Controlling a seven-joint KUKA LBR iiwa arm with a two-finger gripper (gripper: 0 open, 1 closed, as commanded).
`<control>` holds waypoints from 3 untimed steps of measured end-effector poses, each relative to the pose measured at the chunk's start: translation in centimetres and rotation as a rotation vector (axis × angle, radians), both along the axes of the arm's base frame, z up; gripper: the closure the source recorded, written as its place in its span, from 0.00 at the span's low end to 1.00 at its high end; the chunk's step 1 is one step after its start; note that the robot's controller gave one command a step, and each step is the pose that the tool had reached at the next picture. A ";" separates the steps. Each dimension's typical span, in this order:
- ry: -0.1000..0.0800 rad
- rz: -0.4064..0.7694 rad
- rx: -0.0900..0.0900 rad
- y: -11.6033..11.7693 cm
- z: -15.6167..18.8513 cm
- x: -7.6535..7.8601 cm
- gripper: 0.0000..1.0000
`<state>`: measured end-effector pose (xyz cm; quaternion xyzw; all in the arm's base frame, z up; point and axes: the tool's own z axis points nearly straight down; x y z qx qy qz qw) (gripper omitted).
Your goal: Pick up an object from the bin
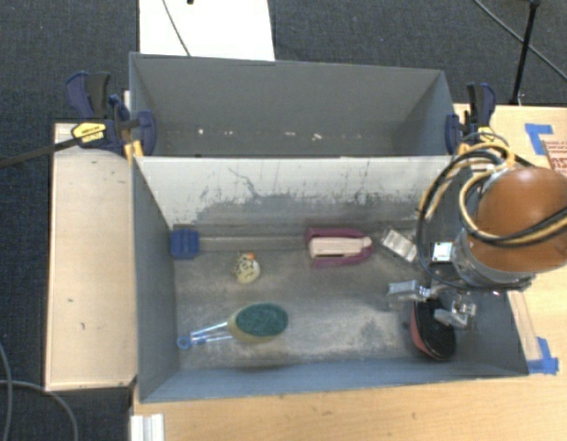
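Step in hand: the gripper (436, 309) is hanging low in the near right corner of the bin (331, 312), directly above a dark oval thing with a red edge (428, 339). I am judging this to be the approach just before the grasp; a lift is not yet happening.

Tool state: the arm's own metal parts are covering the tip, so I cannot tell if it is wide or narrow. Nothing is showing as held.

Task's thing: the dark oval thing is lying flat on the bin floor, close to the right wall and near the front wall, and the gripper is partly hiding it.

Next move: in my judgement it is calling for a straight descent onto the oval thing, then a closing across its narrow side. The right wall is leaving little room there.

Robot parts: the orange cover (524, 217) and the yellow and black cables (453, 184) are sitting over the right rim.

Things around: a crumpled silver piece (398, 243) is lying just behind the gripper, and a purple and pink stapler-like thing (339, 247) is resting further left. A small pale yellow thing (247, 266), a blue block (184, 243) and a brush with a round green head (257, 321) are lying well apart, on the left half.

In the way: nothing is lying on top of the oval thing. Only the nearby walls are making the corner tight, and the thing's low, flat shape may be making it slip.
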<state>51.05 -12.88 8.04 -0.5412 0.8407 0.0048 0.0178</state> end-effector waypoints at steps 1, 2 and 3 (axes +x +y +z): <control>-0.002 0.064 -0.002 0.0 0.0 0.0 0.00; 0.006 0.056 -0.010 -0.7 -0.3 -0.3 1.00; 0.013 0.064 -0.030 -1.2 11.6 1.8 1.00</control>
